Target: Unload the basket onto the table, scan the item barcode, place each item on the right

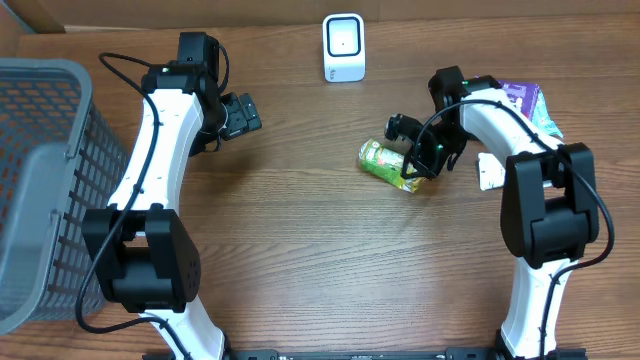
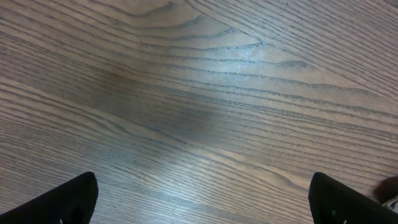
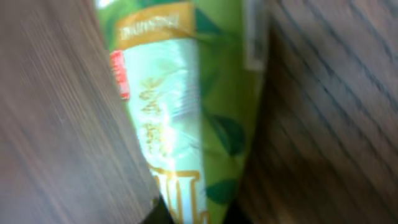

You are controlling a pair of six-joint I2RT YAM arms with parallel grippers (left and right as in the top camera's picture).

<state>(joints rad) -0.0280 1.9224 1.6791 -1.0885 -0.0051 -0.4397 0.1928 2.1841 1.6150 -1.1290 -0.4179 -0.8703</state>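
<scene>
The item is a green packet [image 1: 383, 160] with gold lettering, lying on the wooden table right of centre. My right gripper [image 1: 421, 168] is shut on the packet's right end. In the right wrist view the green packet [image 3: 186, 106] fills the frame, narrowing down into my right gripper [image 3: 196, 214], whose dark fingertips [image 3: 163, 213] pinch it at the bottom edge. The white barcode scanner [image 1: 344, 47] stands at the back centre. My left gripper [image 1: 240, 115] hovers open at the left over bare table. Its fingertips [image 2: 68, 200] sit wide apart with nothing between them.
A grey mesh basket [image 1: 40, 180] stands at the left edge. A purple packet [image 1: 520, 97] and other packets lie at the back right behind the right arm. A small white item [image 1: 490, 170] lies beside the arm.
</scene>
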